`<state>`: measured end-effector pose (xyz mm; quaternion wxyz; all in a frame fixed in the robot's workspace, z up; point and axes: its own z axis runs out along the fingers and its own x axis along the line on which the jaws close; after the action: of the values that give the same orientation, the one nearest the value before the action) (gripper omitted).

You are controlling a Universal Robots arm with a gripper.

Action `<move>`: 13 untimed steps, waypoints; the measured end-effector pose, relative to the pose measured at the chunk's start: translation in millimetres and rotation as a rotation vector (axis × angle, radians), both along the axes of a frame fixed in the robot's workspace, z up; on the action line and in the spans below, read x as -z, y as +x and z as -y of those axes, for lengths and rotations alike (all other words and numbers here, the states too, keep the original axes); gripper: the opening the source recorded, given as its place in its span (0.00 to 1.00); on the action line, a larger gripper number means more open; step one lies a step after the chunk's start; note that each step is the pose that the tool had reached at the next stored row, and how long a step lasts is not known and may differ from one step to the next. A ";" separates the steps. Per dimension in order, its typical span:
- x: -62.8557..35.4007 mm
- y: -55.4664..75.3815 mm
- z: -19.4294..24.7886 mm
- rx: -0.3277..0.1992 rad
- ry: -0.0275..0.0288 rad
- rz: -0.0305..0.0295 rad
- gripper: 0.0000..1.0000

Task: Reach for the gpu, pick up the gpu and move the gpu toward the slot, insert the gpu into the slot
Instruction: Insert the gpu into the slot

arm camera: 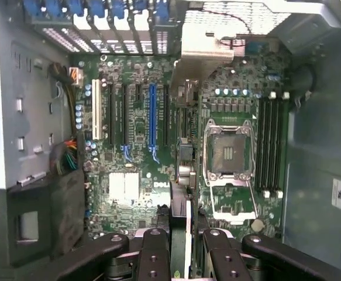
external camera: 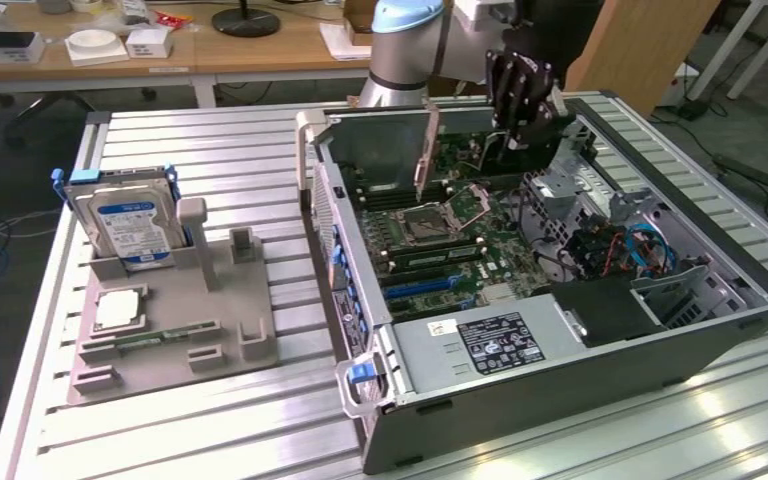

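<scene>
Gripper (arm camera: pixel 185 254) is clamped tight on the gpu (arm camera: pixel 183 205), card edge-on between its fingers, up above the open computer case (external camera: pixel 704 320). The card hangs over the motherboard (arm camera: pixel 129 187), between the blue slot (arm camera: pixel 152 117) and the processor socket (arm camera: pixel 228 152), not yet seated.

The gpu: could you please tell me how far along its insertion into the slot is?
Done: the gpu is picked up, clamped edge-on in the claw above the motherboard inside the open case. In hand: it hangs between the blue slot and the processor socket, off to one side of the slot. Left: the slot is bare, so the card is not yet inserted.
</scene>
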<state>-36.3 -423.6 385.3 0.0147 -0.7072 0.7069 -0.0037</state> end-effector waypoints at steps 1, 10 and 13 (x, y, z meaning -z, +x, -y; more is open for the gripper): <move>2.0 0.0 0.0 0.000 0.0001 0.0000 0.27; 16.5 -3.9 -0.5 0.038 0.0023 0.0013 0.27; 22.1 -3.9 -0.3 0.038 0.0024 0.0013 0.27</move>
<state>-40.2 -423.3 363.2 0.0159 -0.6936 0.7202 -0.0036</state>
